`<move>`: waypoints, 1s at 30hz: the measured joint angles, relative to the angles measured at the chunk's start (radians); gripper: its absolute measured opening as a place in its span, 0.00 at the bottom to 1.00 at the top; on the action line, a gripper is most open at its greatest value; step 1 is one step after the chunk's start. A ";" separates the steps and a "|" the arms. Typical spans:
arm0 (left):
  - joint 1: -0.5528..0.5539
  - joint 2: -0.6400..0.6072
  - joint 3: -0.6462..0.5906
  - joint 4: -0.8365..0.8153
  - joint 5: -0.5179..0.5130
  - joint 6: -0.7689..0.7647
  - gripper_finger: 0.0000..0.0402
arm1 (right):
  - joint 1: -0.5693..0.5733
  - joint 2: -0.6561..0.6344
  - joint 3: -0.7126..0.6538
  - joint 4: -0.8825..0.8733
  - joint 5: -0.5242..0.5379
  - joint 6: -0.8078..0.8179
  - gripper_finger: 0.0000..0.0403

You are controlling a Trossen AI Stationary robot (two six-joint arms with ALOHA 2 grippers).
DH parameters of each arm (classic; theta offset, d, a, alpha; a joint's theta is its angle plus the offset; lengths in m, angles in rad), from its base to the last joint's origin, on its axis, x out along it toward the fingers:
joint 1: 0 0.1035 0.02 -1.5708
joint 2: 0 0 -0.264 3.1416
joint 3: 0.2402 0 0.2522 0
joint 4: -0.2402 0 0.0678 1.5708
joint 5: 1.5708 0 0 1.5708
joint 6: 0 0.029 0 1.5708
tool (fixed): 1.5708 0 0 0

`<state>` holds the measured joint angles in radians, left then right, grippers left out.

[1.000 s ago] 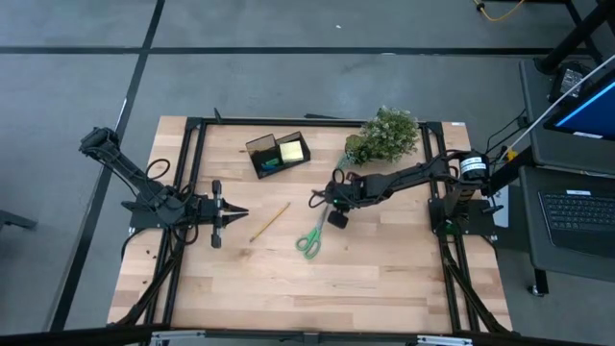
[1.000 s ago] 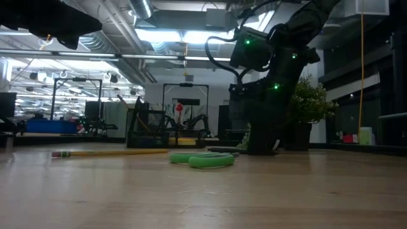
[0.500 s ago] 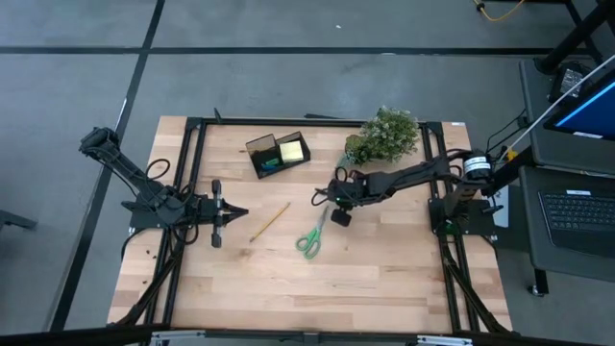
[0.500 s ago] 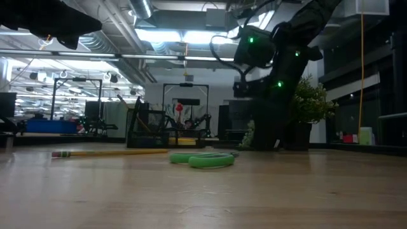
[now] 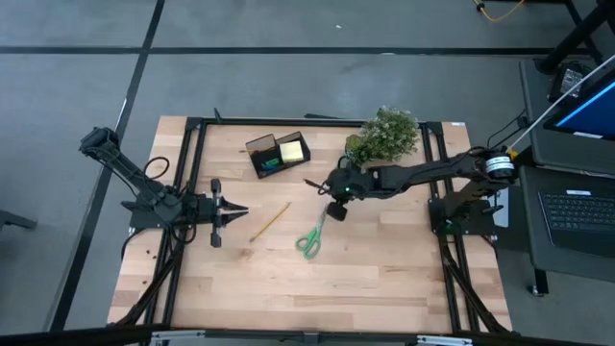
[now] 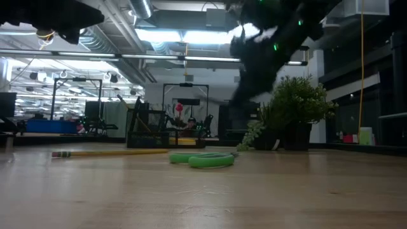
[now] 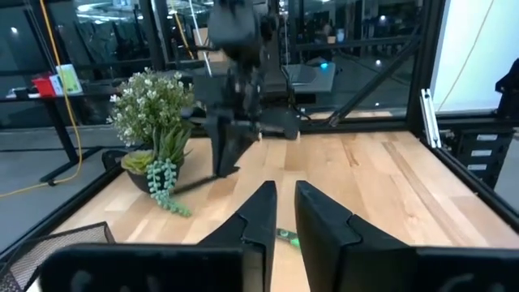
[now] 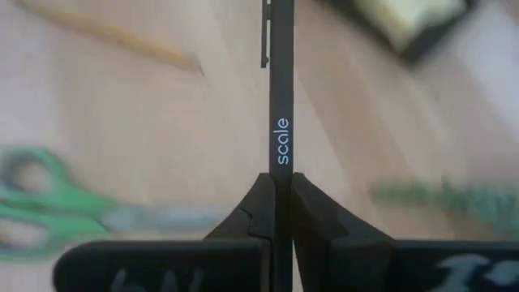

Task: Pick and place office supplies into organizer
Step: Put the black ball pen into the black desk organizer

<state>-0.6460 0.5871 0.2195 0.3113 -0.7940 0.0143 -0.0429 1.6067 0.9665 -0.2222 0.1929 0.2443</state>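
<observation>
R hand [image 8: 276,191] clenched on black pen [image 8: 280,89], pen's long axis aimed toward organizer [image 5: 277,154] just beyond; L hand [image 5: 238,211] farther, state unclear.

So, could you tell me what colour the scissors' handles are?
Green; the scissors show best in the high view.

Slim black pen [image 8: 280,97] lifted off table. Green-handled scissors [image 5: 312,235] flat mid-table, wooden pencil [image 5: 270,221] beside. Black rectangular organizer [image 5: 266,154] holds yellow sticky-note pad [image 5: 292,149].
</observation>
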 joint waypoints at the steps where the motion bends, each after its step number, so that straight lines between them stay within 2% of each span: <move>1: 0.000 0.000 0.000 0.007 0.000 0.000 0.12 | 0.000 -0.014 0.001 0.036 -0.013 -0.016 0.06; 8: 0.035 0.002 0.000 0.059 0.005 0.024 0.21 | 0.013 -0.071 0.003 0.381 -0.162 -0.129 0.06; 12: 0.101 0.018 0.000 0.110 0.100 0.026 0.28 | 0.028 -0.071 0.003 0.507 -0.238 -0.177 0.06; 15: 0.164 0.052 0.000 0.164 0.188 0.026 0.33 | 0.037 -0.070 0.003 0.553 -0.245 -0.199 0.05; 17: 0.206 0.083 0.000 0.202 0.208 0.015 0.36 | 0.042 -0.070 0.003 0.586 -0.249 -0.203 0.01; 20: 0.269 0.141 0.000 0.260 0.241 -0.001 0.39 | 0.052 -0.071 0.003 0.598 -0.249 -0.222 0.00; 24: 0.342 0.226 0.005 0.367 0.327 -0.001 0.40 | 0.062 -0.071 0.003 0.609 -0.251 -0.228 0.00; 30: 0.364 0.268 0.042 0.367 0.414 0.017 0.39 | 0.061 -0.071 0.003 0.587 -0.251 -0.226 0.00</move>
<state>-0.2821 0.8548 0.2611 0.6781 -0.3801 0.0318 0.0185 1.5356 0.9699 0.3653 -0.0578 0.0185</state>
